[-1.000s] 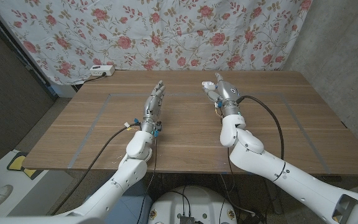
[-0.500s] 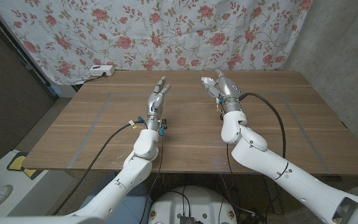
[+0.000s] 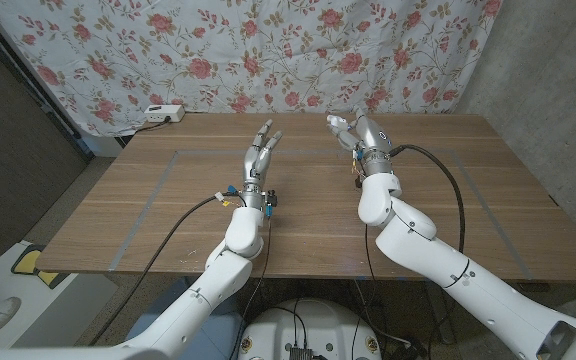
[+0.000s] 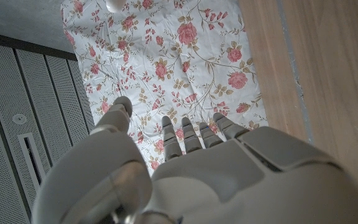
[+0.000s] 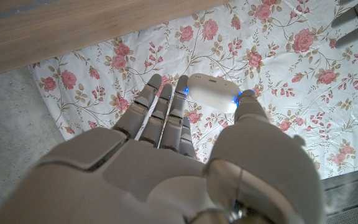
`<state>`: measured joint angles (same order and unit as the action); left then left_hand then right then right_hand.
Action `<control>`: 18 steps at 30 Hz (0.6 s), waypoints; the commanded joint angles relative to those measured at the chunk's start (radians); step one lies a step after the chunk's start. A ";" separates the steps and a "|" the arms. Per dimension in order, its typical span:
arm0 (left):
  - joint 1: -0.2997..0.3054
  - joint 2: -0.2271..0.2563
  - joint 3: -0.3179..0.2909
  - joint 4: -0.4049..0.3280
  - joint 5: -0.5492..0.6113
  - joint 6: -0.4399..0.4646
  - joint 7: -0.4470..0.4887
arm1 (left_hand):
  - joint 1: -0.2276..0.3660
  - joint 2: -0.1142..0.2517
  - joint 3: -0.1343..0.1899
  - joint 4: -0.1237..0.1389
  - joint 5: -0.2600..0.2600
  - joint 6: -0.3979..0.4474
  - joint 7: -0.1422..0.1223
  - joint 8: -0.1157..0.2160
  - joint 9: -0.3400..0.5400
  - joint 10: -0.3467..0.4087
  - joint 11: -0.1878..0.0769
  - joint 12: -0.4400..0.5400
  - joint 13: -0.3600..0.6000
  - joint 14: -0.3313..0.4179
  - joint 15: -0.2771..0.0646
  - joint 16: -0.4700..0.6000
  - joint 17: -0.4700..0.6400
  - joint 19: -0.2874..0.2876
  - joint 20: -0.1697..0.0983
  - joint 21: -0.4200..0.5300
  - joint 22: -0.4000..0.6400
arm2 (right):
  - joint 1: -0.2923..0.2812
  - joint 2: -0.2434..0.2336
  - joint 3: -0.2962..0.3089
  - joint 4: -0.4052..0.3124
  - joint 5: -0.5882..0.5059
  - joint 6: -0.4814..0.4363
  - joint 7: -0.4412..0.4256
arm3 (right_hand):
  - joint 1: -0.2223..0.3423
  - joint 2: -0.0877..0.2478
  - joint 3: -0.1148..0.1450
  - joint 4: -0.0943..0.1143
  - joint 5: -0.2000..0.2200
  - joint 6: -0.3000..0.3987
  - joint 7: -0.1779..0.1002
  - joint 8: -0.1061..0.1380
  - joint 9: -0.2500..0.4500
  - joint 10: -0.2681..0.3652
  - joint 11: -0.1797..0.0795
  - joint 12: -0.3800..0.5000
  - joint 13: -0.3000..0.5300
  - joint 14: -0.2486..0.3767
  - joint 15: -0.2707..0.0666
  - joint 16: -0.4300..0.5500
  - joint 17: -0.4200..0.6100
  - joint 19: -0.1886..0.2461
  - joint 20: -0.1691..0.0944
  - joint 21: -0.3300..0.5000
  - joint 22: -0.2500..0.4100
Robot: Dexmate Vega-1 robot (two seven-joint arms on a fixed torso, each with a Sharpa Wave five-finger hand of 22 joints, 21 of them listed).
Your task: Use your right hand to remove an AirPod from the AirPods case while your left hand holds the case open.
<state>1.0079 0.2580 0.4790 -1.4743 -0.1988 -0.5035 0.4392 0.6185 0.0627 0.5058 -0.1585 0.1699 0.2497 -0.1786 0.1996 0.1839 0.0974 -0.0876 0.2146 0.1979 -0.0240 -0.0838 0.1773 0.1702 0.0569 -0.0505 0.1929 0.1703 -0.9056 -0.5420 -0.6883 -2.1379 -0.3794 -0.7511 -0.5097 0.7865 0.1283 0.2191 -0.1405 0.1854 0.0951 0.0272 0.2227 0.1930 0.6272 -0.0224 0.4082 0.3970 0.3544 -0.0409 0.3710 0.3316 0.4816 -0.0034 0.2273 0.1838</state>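
One small white case [image 5: 213,93], pinched by the right hand [image 3: 359,133], looks light, hard and slippery; left hand [image 3: 259,158] waits empty, fingers spread.

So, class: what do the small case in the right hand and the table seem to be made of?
The AirPods case, pinched in the right hand: probably smooth white plastic, seamless and rounded. The table: wood or wood-look laminate, matte, with plank seams and grain.
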 commanded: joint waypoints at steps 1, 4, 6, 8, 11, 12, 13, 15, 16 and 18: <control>0.003 -0.050 0.010 0.022 0.091 -0.015 0.119 | 0.021 0.000 -0.002 -0.005 0.008 -0.003 -0.016 -0.001 0.007 -0.049 0.010 -0.013 0.004 -0.038 0.010 -0.006 0.004 -0.006 -0.009 -0.005 0.001 | -0.004 0.014 0.026 -0.005 0.050 0.023 0.002 | 0.006 0.007 -0.004 0.001 0.004 0.008 -0.001 -0.001 0.003 0.052 -0.045 0.006 0.005 -0.002 -0.101 0.009 0.003 -0.001 0.005 0.000 0.006; 0.004 -0.075 0.014 0.040 0.145 -0.020 0.184 | 0.034 0.003 -0.004 -0.008 0.010 0.022 -0.023 0.008 0.008 -0.068 0.007 -0.016 0.005 -0.050 0.014 -0.005 0.004 -0.011 -0.007 -0.006 0.001 | 0.000 0.026 0.031 0.001 0.064 0.031 -0.007 | 0.006 0.007 -0.004 0.001 0.004 0.009 -0.001 -0.001 0.003 0.051 -0.043 0.006 0.005 -0.002 -0.101 0.009 0.003 -0.002 0.006 0.000 0.006; 0.001 -0.085 0.019 0.061 0.127 -0.047 0.176 | 0.043 0.003 -0.005 -0.010 0.011 0.049 -0.026 0.018 0.009 -0.073 0.004 -0.015 0.005 -0.054 0.014 -0.003 0.004 -0.011 -0.006 -0.006 0.001 | 0.004 0.032 0.032 0.001 0.073 0.026 -0.005 | 0.006 0.007 -0.004 0.001 0.005 0.009 -0.001 -0.001 0.003 0.051 -0.042 0.006 0.005 -0.002 -0.101 0.009 0.004 -0.003 0.006 -0.001 0.006; 0.002 -0.085 0.023 0.059 0.148 -0.038 0.189 | 0.047 0.003 -0.006 -0.010 0.011 0.061 -0.020 0.021 0.009 -0.073 0.004 -0.013 0.005 -0.054 0.014 -0.002 0.004 -0.011 -0.007 -0.005 0.001 | 0.009 0.032 0.028 0.004 0.074 0.029 -0.007 | 0.006 0.007 -0.004 0.001 0.005 0.009 -0.001 -0.002 0.003 0.049 -0.042 0.006 0.006 0.001 -0.101 0.011 0.004 -0.005 0.007 -0.001 0.006; 0.003 -0.103 0.023 0.069 0.160 -0.047 0.215 | 0.052 0.003 -0.008 -0.011 0.011 0.079 -0.019 0.026 0.010 -0.075 0.002 -0.012 0.005 -0.055 0.014 -0.001 0.004 -0.010 -0.005 -0.005 0.001 | 0.017 0.033 0.015 0.005 0.070 0.021 -0.009 | 0.007 0.008 -0.005 0.001 0.005 0.009 0.000 -0.003 0.004 0.048 -0.040 0.006 0.007 0.007 -0.101 0.014 0.006 -0.008 0.011 -0.003 0.006; -0.003 -0.106 0.025 0.083 0.154 -0.065 0.209 | 0.056 0.004 -0.008 -0.012 0.011 0.090 -0.017 0.030 0.011 -0.076 0.002 -0.011 0.005 -0.056 0.014 -0.001 0.004 -0.009 -0.005 -0.004 0.001 | 0.019 0.038 0.012 0.005 0.069 0.014 -0.011 | 0.007 0.008 -0.005 0.001 0.005 0.009 0.000 -0.003 0.004 0.048 -0.041 0.006 0.007 0.007 -0.101 0.014 0.006 -0.009 0.011 -0.003 0.006; -0.003 -0.109 0.026 0.085 0.139 -0.069 0.201 | 0.058 0.004 -0.008 -0.012 0.011 0.091 -0.014 0.030 0.011 -0.077 0.004 -0.011 0.005 -0.056 0.015 0.000 0.004 -0.008 -0.005 -0.004 0.001 | 0.021 0.040 0.009 0.006 0.068 0.011 -0.013 | 0.007 0.008 -0.005 0.001 0.005 0.009 0.000 -0.003 0.004 0.048 -0.041 0.006 0.008 0.007 -0.101 0.014 0.006 -0.011 0.012 -0.003 0.006; 0.000 -0.121 0.025 0.088 0.156 -0.062 0.228 | 0.063 0.006 -0.008 -0.012 0.011 0.095 -0.008 0.031 0.011 -0.078 0.004 -0.011 0.006 -0.056 0.015 0.000 0.004 -0.004 -0.010 -0.003 0.001 | 0.024 0.046 0.004 0.010 0.069 0.007 -0.017 | 0.008 0.007 -0.005 0.000 0.005 0.009 0.000 -0.003 0.004 0.046 -0.041 0.006 0.008 0.007 -0.099 0.014 0.006 -0.012 0.013 -0.004 0.006; 0.003 -0.128 0.026 0.087 0.153 -0.058 0.234 | 0.065 0.006 -0.008 -0.013 0.011 0.100 -0.007 0.032 0.012 -0.079 0.005 -0.010 0.006 -0.057 0.015 0.000 0.004 -0.004 -0.009 -0.003 0.001 | 0.025 0.051 0.003 0.012 0.070 0.003 -0.020 | 0.008 0.007 -0.006 0.000 0.006 0.011 0.000 -0.003 0.004 0.045 -0.042 0.006 0.009 0.005 -0.098 0.014 0.007 -0.013 0.013 -0.004 0.006; 0.006 -0.144 0.029 0.089 0.162 -0.051 0.257 | 0.076 0.008 -0.008 -0.014 0.011 0.134 0.000 0.046 0.015 -0.080 0.006 -0.008 0.006 -0.057 0.013 0.001 0.004 -0.004 -0.011 -0.003 0.000 | 0.029 0.055 -0.003 0.016 0.065 0.000 -0.027 | 0.009 0.007 -0.006 0.000 0.006 0.011 0.000 -0.003 0.004 0.045 -0.040 0.006 0.009 0.004 -0.097 0.014 0.007 -0.013 0.014 -0.004 0.006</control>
<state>1.0084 0.1702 0.4986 -1.4135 -0.0748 -0.5472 0.6121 0.6726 0.0686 0.4975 -0.1668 0.1740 0.3491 -0.1845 0.2288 0.1934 0.0227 -0.0804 0.1991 0.2015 -0.0737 -0.0661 0.1739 0.1700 0.0499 -0.0575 0.1885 0.1674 -0.8941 -0.5113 -0.6715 -2.1354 -0.3194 -0.7325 -0.5178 0.7901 0.1318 0.2191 -0.1405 0.1845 0.0948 0.0270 0.2227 0.1930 0.6273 -0.0223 0.4105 0.4020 0.3543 -0.0409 0.3786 0.3367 0.4689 0.0092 0.2273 0.1838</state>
